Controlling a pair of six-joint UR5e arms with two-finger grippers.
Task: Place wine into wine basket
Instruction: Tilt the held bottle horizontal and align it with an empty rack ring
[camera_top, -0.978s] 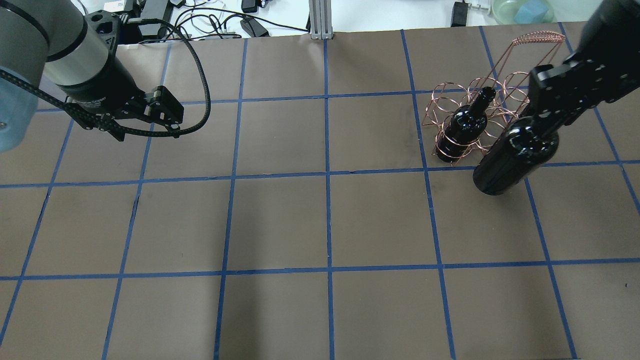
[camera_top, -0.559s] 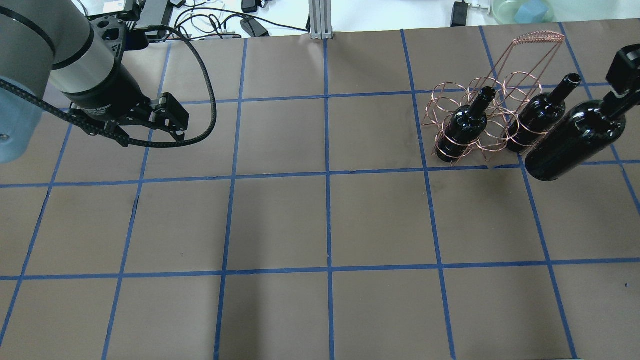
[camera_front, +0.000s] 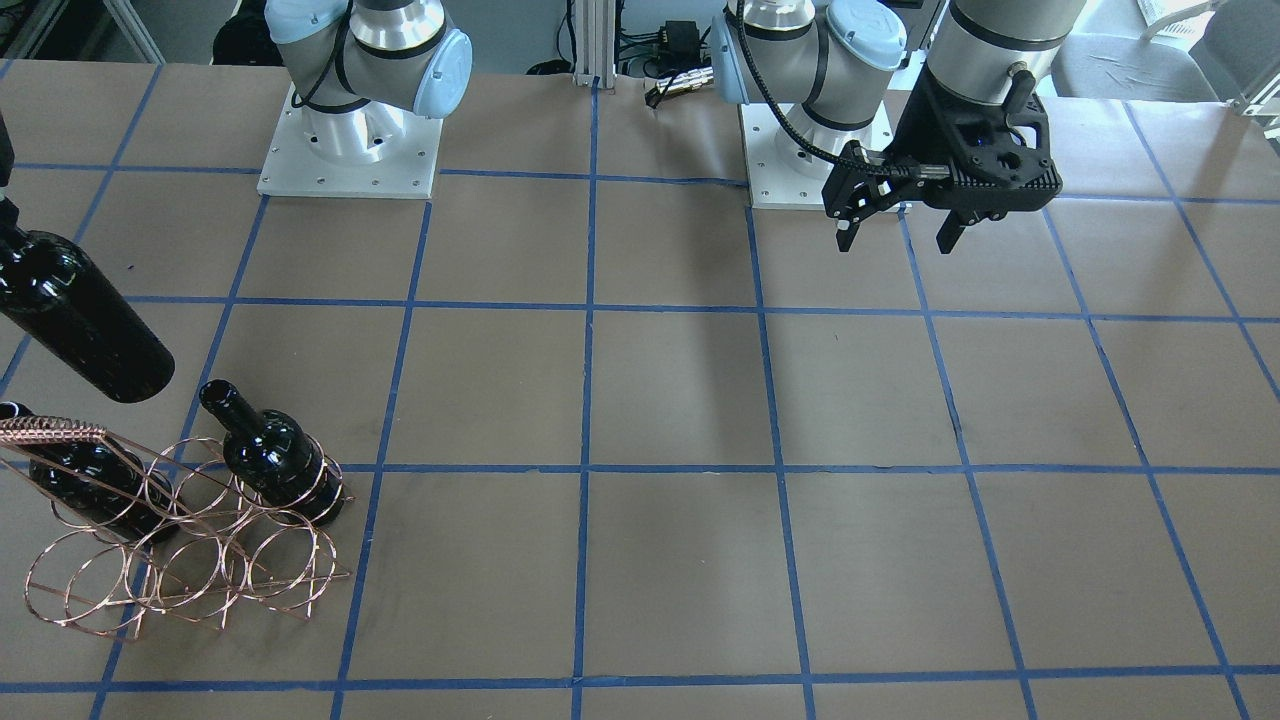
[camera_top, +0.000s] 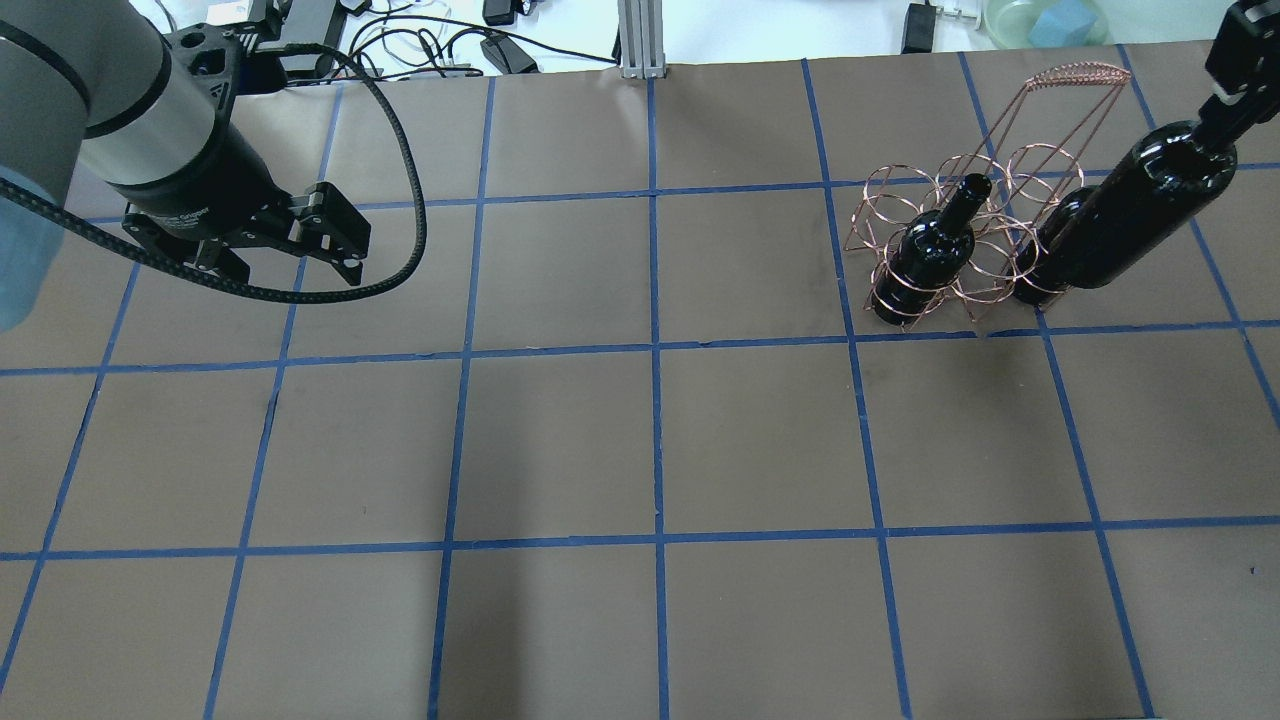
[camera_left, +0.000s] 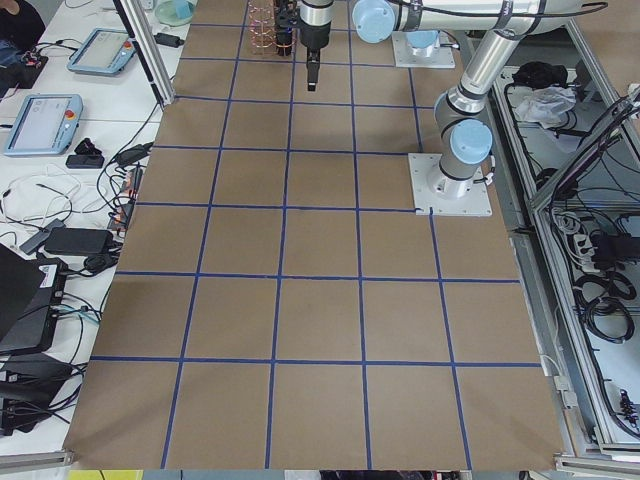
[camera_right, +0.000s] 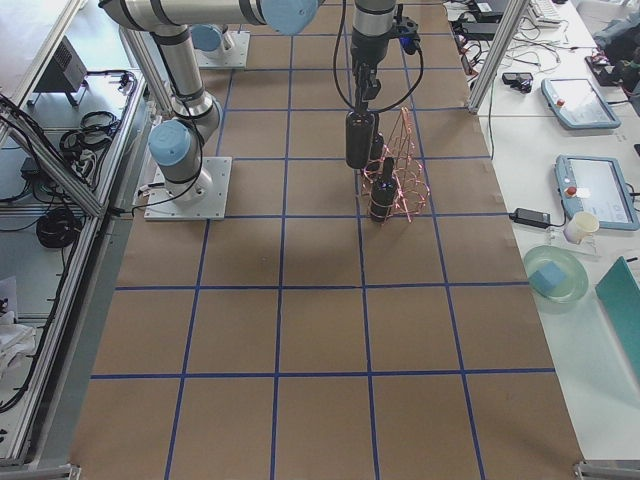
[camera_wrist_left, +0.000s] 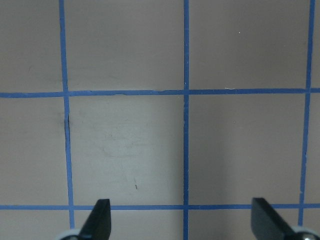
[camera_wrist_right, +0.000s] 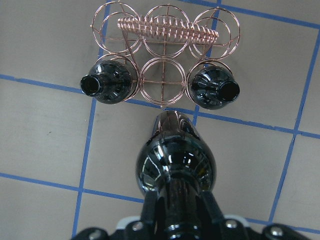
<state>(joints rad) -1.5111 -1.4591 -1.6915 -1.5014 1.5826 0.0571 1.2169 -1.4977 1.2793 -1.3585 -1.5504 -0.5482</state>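
**Operator:** What do I have around me, from the left?

**Spotter:** In the overhead view your left gripper (camera_front: 895, 238) hangs at about 10 o'clock over the table (camera_top: 560, 450). Its jaws are spread wide with nothing between them, and only brown paper and blue tape lines (camera_top: 655, 350) lie beneath. Past the far edge, at 12 o'clock, you have loose cables (camera_top: 440, 45) and an aluminium post (camera_top: 640, 40). At 1 o'clock there is a clear bowl (camera_top: 1010, 25) with a blue block (camera_top: 1065, 18) in it.

**Operator:** And the wine?

**Spotter:** The wine basket (camera_top: 1000, 195) stands at 2 o'clock. Your right gripper (camera_wrist_right: 179, 215) is clamped on the neck of the held wine bottle (camera_top: 1130, 215), which hangs neck up, near the basket on your robot's side and apart from it.

**Operator:** Anything in the way?

**Spotter:** In the right wrist view the left-hand bottle (camera_wrist_right: 106, 85) stands in a near-row ring at 11 o'clock from the held one, and the right-hand bottle (camera_wrist_right: 215, 89) stands at 1 o'clock. The middle ring (camera_wrist_right: 165, 61) lies between them at 12 o'clock, under the twisted handle (camera_wrist_right: 168, 30). From overhead the held bottle overlaps the right-hand one.

**Operator:** Any writing?

**Spotter:** There is pale lettering on your left arm's wrist (camera_top: 185, 212), too small to read.
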